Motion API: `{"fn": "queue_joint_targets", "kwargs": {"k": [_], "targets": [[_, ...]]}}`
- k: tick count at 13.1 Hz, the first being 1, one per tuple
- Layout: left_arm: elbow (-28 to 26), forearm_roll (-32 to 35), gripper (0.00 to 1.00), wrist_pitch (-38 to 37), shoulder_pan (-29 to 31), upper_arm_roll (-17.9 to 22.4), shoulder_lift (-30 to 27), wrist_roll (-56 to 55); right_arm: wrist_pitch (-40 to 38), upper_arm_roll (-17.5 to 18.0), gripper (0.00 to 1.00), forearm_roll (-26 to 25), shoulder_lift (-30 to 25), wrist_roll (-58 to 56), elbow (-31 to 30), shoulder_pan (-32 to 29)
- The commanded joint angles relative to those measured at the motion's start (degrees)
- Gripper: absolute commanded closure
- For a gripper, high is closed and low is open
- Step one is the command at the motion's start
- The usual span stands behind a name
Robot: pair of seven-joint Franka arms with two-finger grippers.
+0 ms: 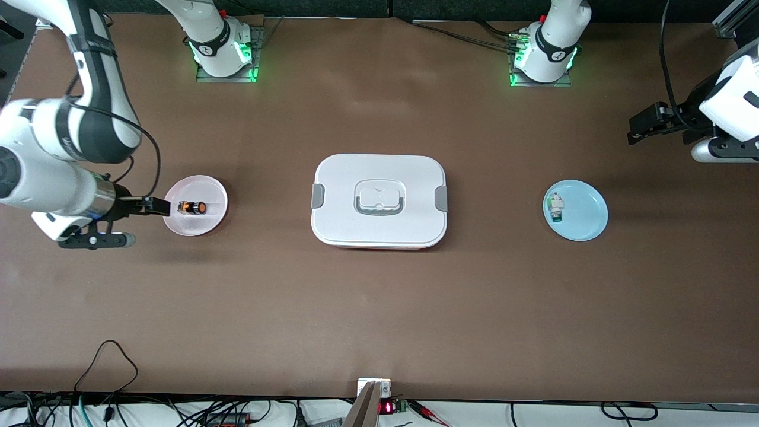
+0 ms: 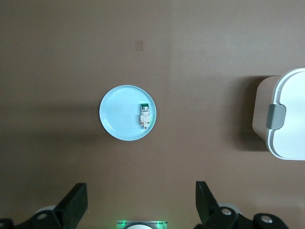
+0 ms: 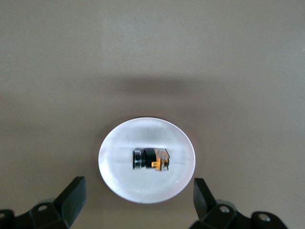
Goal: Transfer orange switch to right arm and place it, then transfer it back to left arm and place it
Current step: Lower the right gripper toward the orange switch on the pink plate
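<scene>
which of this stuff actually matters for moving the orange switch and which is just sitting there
Belongs to the job:
- orange switch on the pink plate
- white box, to be avoided
- right gripper, open, at the pink plate's edge
- left gripper, open, waiting at the left arm's end of the table

Just lying about:
- blue plate
- white-and-green part on it

The orange switch point(image 1: 193, 207) lies on its side on a pale pink plate point(image 1: 214, 193) toward my right arm's end of the table — a small black cylinder with orange markings. My right gripper point(image 1: 159, 206) hangs at that plate's edge, just short of the switch, fingers spread wide. The box point(image 1: 379, 201) sits mid-table, white, lid on, grey clasps at both ends, grey handle flat in its recess — well apart from the switch.
</scene>
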Motion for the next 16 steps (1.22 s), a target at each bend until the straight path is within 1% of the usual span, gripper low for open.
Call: {"fn": "queue_joint_targets", "kwargs": {"k": [1, 4, 6, 10, 13, 16], "targets": [[0.08, -1.23, 0.00, -0.81, 0.40, -0.02, -0.56, 0.20, 7.05, -0.04, 0.00, 0.68, -1.46, -1.20, -7.25, -0.04], [0.08, -1.23, 0.00, -0.81, 0.40, -0.02, -0.56, 0.20, 14.08, -0.04, 0.00, 0.94, -0.85, -1.11, -13.23, -1.00], [0.08, -1.23, 0.00, -0.81, 0.40, 0.07, -0.56, 0.20, 16.56, -0.04, 0.00, 1.03, 0.38, -0.94, -14.92, -1.09], [0.08, -1.14, 0.00, -0.81, 0.40, 0.16, -0.56, 2.56, 16.92, -0.04, 0.00, 1.03, 4.24, -1.11, -14.92, -1.79], [0.08, -1.23, 0.00, -0.72, 0.40, 0.24, -0.56, 2.75, 17.70, 0.05, 0.00, 1.21, 5.92, -1.11, -15.01, -1.88], [0.08, -1.32, 0.00, -0.72, 0.31, 0.24, -0.56, 2.31, 17.71, 0.05, 0.00, 3.23, 7.23, -1.46, -15.01, -1.88]]}}
